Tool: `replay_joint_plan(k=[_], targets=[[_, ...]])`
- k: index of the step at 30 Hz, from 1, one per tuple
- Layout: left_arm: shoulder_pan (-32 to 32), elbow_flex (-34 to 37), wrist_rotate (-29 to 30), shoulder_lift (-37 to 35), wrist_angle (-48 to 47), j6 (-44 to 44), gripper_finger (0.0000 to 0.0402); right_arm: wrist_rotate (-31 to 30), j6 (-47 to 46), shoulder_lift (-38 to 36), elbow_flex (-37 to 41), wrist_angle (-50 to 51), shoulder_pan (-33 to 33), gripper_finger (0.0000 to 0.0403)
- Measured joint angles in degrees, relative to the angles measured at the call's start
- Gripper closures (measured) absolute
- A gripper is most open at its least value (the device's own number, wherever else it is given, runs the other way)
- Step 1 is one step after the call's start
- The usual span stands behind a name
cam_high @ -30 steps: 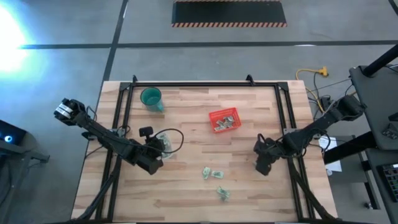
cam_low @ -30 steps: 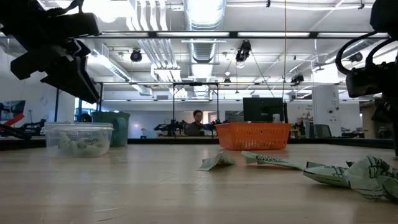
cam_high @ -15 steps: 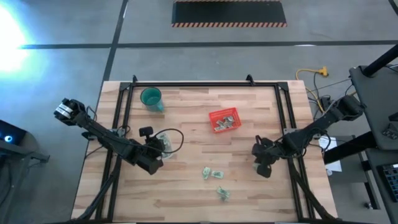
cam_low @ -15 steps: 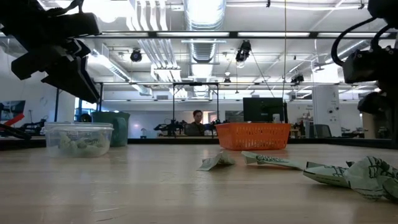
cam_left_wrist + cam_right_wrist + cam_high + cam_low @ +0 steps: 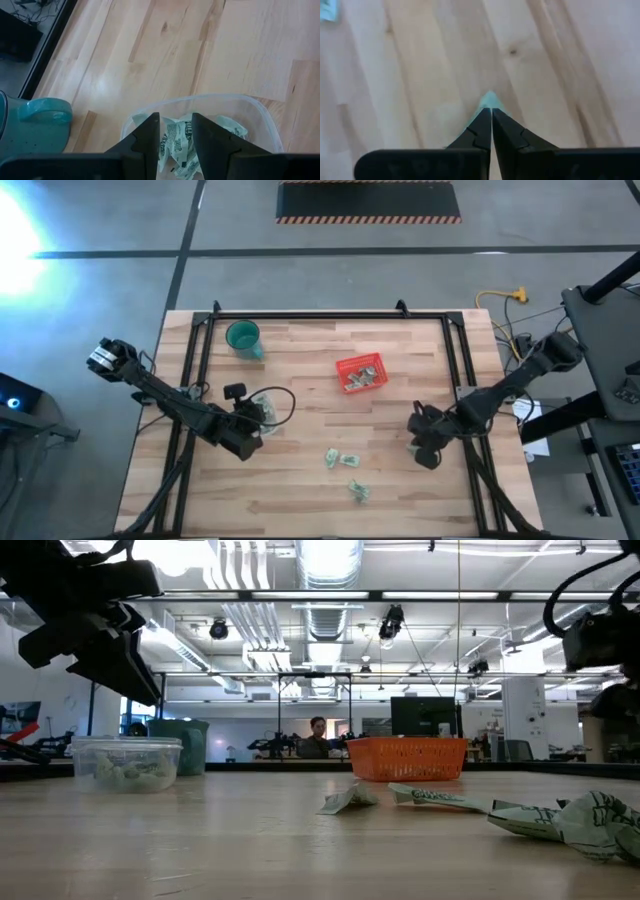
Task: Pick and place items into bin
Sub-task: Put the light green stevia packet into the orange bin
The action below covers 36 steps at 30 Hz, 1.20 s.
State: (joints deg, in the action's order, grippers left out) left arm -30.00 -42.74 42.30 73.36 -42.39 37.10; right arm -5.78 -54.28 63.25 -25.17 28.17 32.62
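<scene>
The red basket [image 5: 360, 373] stands on the far right of the wooden table and holds several pale pieces. More pale green and white pieces lie loose at the near middle [image 5: 345, 460], [image 5: 360, 492] and show close up in the low view [image 5: 440, 798]. My right gripper [image 5: 427, 456] hangs near the table's right edge, shut on one pale green piece [image 5: 489, 98]. My left gripper [image 5: 175, 131] stands open above a clear tub [image 5: 268, 408] that holds more pieces [image 5: 182, 145], touching nothing. My right gripper pinches a pale green piece between its two shut fingers. A corner of the piece [image 5: 489, 98] pokes out past the fingertips, and a strip of it shows along one finger [image 5: 470, 125]. The fingers slant steeply down toward the table. Whether the piece is clear of the wood I cannot tell.
A teal cup [image 5: 243, 337] stands at the far left. A black frame [image 5: 330, 318] runs along the table's far edge and down both sides. Bare wood lies between the basket and my right gripper. A person sits far off in the room [image 5: 318, 738].
My right gripper has rolled a little about the line it points along. In the low view it has drifted up and toward the picture's right edge. My left arm, the tub and the loose pieces have kept still.
</scene>
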Motion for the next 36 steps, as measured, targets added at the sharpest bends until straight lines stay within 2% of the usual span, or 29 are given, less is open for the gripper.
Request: replay_joint_plan(k=[4,8,12,15,18,22,25,28,36], targets=[[0.02,0.00,0.26,0.02,0.22,0.00,0.0305,2.59,-2.94,-0.42,-2.73,1.29,1.46,0.0394],[0.02,0.00,0.28,0.02,0.61,0.00,0.0305,4.28,-11.98,0.46,-8.13,11.37,3.76,0.0394],[0.02,0.00,0.33,0.02,1.53,0.00,0.0305,1.15,-17.53,4.61,-13.82,21.05,8.05,0.0394],[0.02,0.00,0.35,0.02,1.46,-0.01,0.0305,-2.23,-19.52,8.98,-16.92,22.68,10.76,0.0394],[0.02,0.00,0.37,0.02,1.44,-0.01,0.0305,-3.29,-19.13,13.51,-19.22,22.66,11.80,0.0394],[0.02,0.00,0.41,0.02,1.49,0.00,0.0305,-3.34,-14.04,18.83,-21.24,22.64,11.74,0.0394],[0.02,0.00,0.43,0.02,1.49,-0.01,0.0305,-0.90,-12.24,21.80,-23.07,22.72,11.63,0.0394],[0.02,0.00,0.44,0.02,1.47,-0.02,0.0305,0.81,-10.39,23.46,-25.78,24.23,10.93,0.0394],[0.02,0.00,0.44,0.02,1.57,0.00,0.0305,-3.37,-2.98,24.97,-31.94,26.12,10.34,0.0392]])
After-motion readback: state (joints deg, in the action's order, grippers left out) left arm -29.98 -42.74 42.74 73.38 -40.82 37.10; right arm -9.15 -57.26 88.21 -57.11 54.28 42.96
